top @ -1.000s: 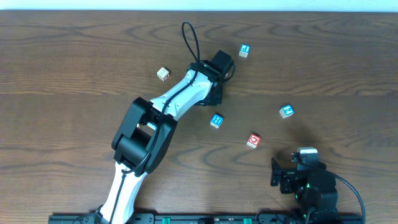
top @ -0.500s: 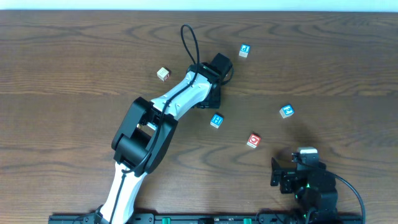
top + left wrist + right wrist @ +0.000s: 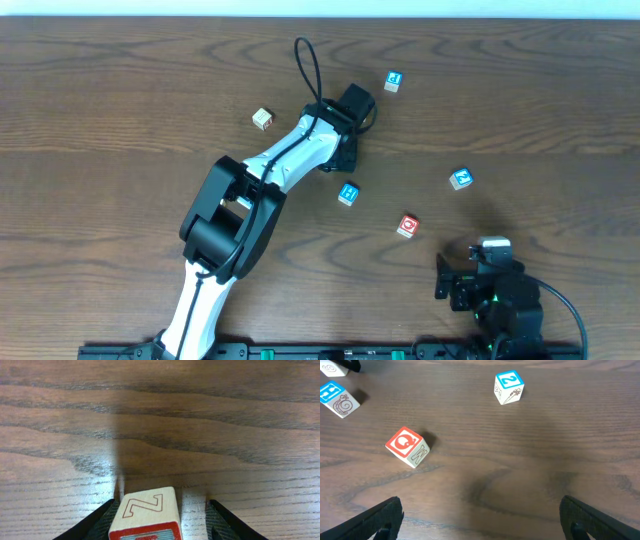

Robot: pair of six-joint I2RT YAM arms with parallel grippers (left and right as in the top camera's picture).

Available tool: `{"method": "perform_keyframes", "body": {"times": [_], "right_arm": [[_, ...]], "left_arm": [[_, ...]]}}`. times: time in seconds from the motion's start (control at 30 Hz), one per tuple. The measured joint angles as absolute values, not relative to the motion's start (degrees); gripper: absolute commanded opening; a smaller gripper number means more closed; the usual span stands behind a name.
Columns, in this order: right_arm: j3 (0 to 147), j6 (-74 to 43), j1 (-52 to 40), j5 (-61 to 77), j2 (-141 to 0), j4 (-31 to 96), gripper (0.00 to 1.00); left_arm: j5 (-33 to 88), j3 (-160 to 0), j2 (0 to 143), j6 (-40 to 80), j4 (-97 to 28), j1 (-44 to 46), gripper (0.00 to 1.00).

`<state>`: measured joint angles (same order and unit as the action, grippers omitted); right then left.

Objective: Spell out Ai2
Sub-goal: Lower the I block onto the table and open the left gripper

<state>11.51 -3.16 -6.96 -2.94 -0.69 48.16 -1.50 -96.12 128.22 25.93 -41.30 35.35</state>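
Note:
In the left wrist view a wooden block [image 3: 147, 512] with a red-edged face and an outlined Z or 2 on top sits on the table between my left gripper's [image 3: 162, 507] fingers. It lies against the left finger, with a gap to the right finger. In the overhead view the left gripper [image 3: 345, 152] covers this block. A blue "2" block [image 3: 460, 179] [image 3: 508, 386] stands at mid right. A blue "i" block [image 3: 393, 81] stands at the back, right of centre. My right gripper [image 3: 442, 279] [image 3: 482, 515] is open and empty near the front edge.
A blue "H" block [image 3: 348, 193] [image 3: 337, 399] lies just in front of the left gripper. A red block [image 3: 407, 226] [image 3: 408, 446] lies between it and the right gripper. A tan block [image 3: 262, 119] lies left of the left arm.

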Motion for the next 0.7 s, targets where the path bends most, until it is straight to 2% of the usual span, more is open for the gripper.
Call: {"method": "perform_keyframes", "body": {"times": [0.7], "right_arm": [[11.5, -3.2, -7.0, -2.9, -0.7, 48.2, 0.99]], "left_arm": [[-1.5, -96.1, 128.2, 22.3, -40.0, 35.4, 0.57]]}}
